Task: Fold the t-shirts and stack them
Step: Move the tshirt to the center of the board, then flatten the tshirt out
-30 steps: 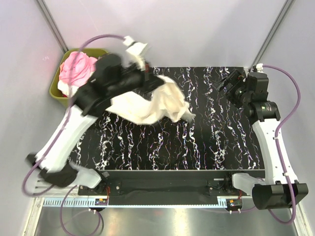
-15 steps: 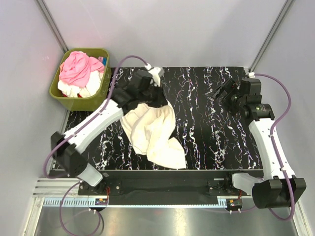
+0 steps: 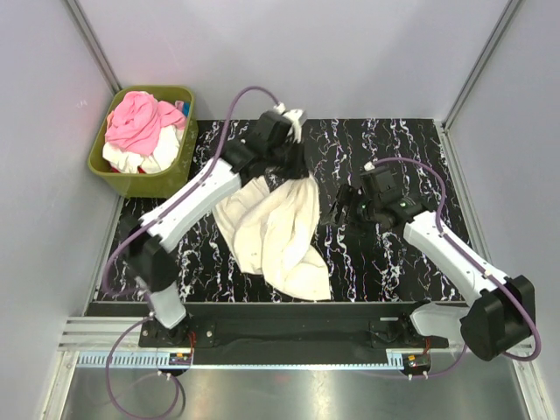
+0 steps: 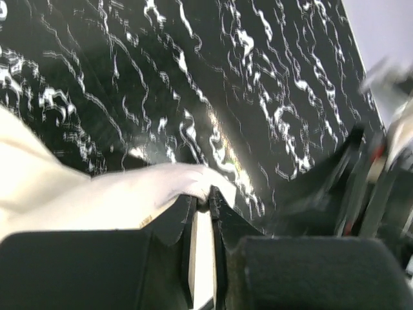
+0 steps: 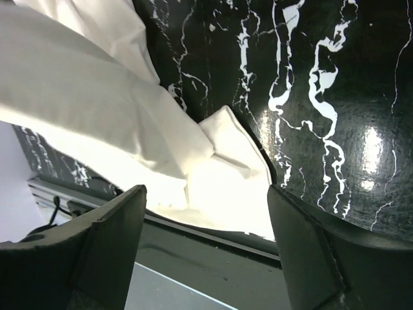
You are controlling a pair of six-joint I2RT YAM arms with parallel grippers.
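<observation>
The left pincer (image 4: 203, 196) is clamped on the cream t-shirt (image 3: 273, 229), which drapes toward the near edge of the worktop (image 3: 398, 149). The right pincer (image 5: 205, 216) hovers beside it, jaws apart.

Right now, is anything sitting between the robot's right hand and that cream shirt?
Nothing visible. Only bare tabletop separates the open right hand from the cream shirt, whose top edge the left hand is pinching.
</observation>
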